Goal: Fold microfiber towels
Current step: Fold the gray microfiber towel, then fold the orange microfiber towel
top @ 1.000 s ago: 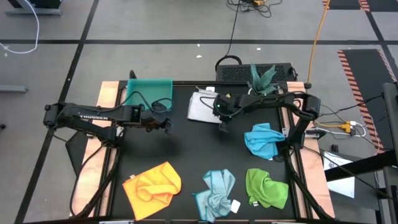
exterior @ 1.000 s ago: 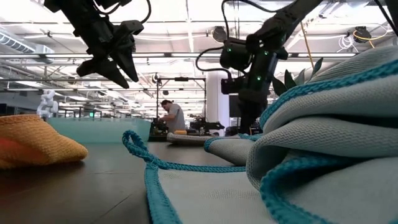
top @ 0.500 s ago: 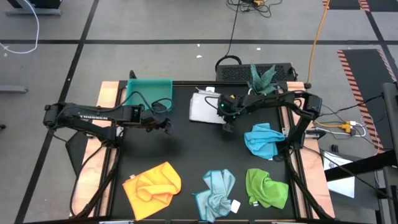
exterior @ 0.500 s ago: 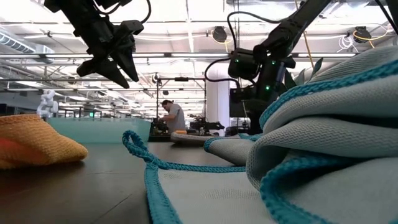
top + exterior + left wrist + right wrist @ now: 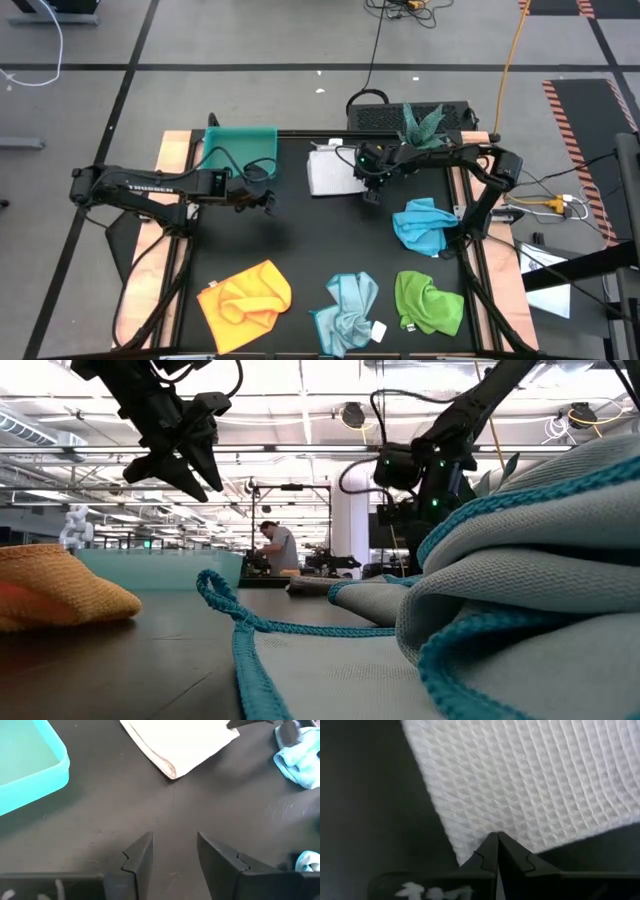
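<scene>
Right gripper closed at white towel edge.

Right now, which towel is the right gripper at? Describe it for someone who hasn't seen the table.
On the black table, look at the far edge, just right of the teal tray. The white towel lies there, folded flat under the shut right gripper; the other towels are coloured and crumpled.
</scene>
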